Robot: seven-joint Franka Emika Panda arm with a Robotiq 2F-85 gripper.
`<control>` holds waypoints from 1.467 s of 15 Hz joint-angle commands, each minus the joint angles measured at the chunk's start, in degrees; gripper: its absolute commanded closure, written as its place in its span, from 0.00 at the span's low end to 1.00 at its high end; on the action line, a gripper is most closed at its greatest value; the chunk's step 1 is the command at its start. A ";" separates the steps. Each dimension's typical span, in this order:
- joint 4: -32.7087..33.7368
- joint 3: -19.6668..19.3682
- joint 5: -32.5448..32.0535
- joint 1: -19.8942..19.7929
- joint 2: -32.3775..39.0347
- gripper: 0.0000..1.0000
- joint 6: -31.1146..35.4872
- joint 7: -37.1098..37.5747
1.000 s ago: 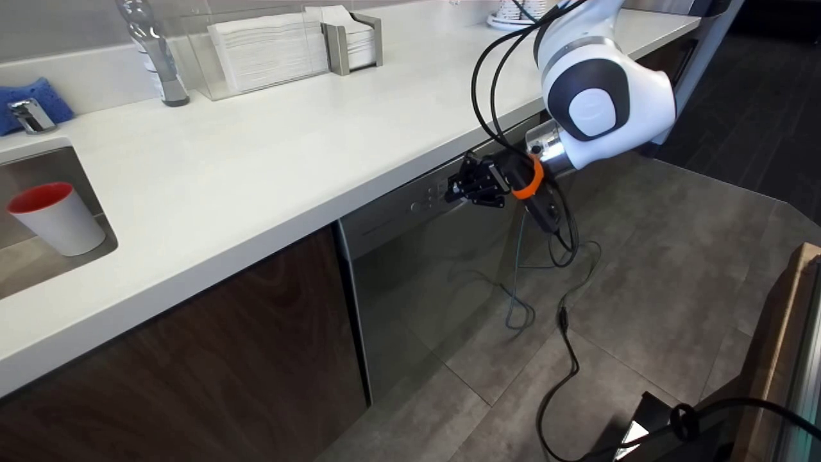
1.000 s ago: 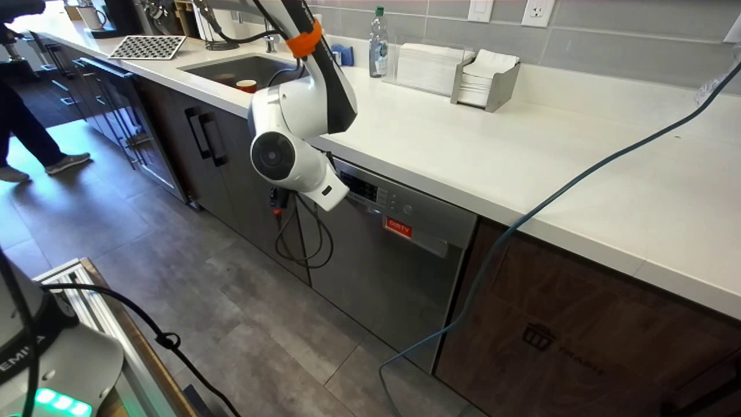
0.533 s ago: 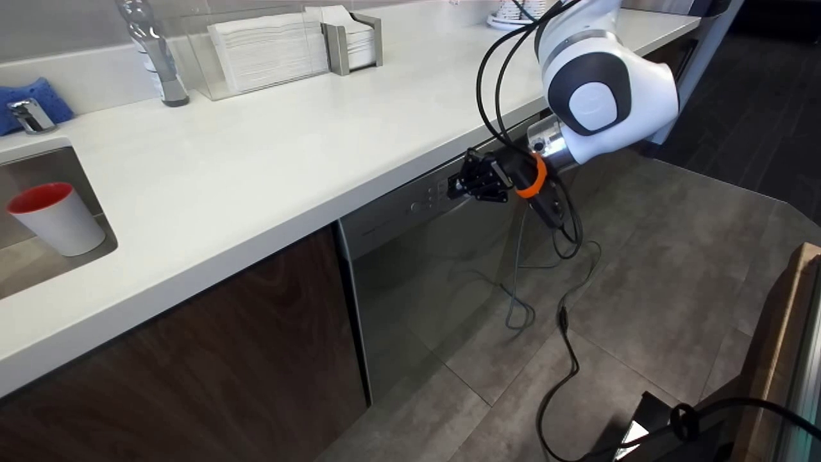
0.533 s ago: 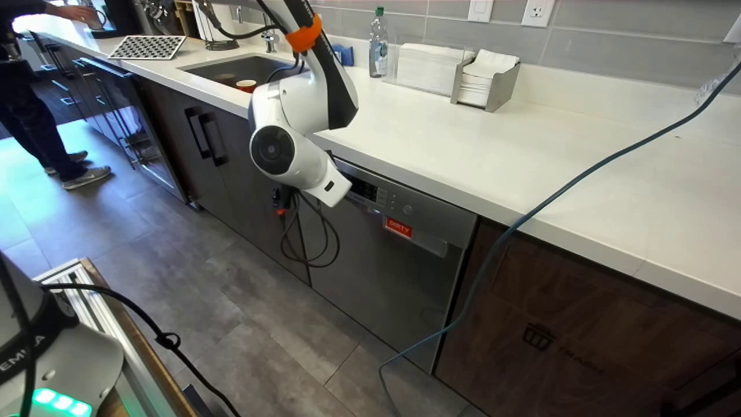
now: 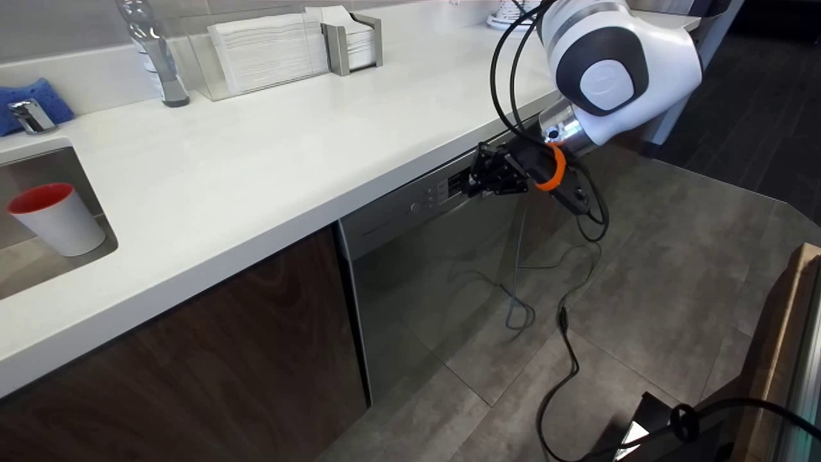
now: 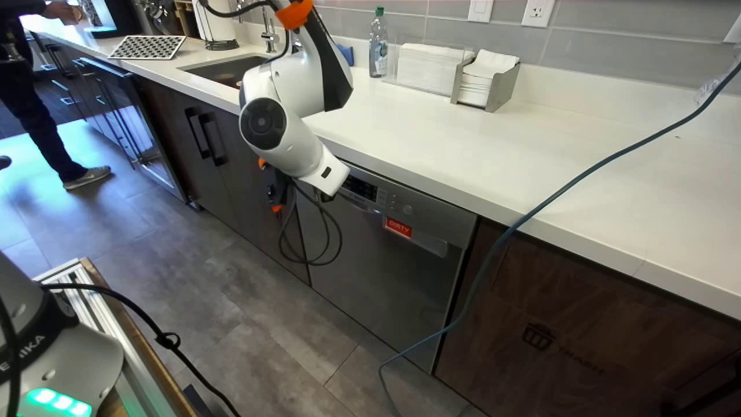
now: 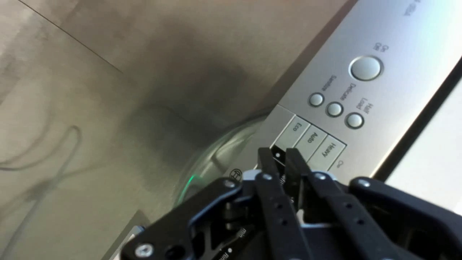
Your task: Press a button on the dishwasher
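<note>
In an exterior view, the dishwasher [image 5: 417, 282] sits under the white surface [image 5: 269, 147], right of a brown door [image 5: 211, 359]; the hand [image 7: 279, 151], parted by a narrow gap, faces its control panel [image 7: 348, 103], touch unclear

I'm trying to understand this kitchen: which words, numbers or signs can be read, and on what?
"DIRTY": red sign on dishwasher
"On Off": its control panel
"Sanitize": control panel
"Delicate": control panel
"Half Load": control panel
"Eco": control panel
"Auto": control panel
"Heavy": control panel
"min": display
"Rins", cut off: display
"TRASH", faint: cabinet door
"IKA", partly hidden: robot base
Too small or blurred: bottle label, other lettering
</note>
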 commanded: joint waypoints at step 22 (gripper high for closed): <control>-20.30 11.64 -67.84 1.28 -9.62 0.00 17.31 40.27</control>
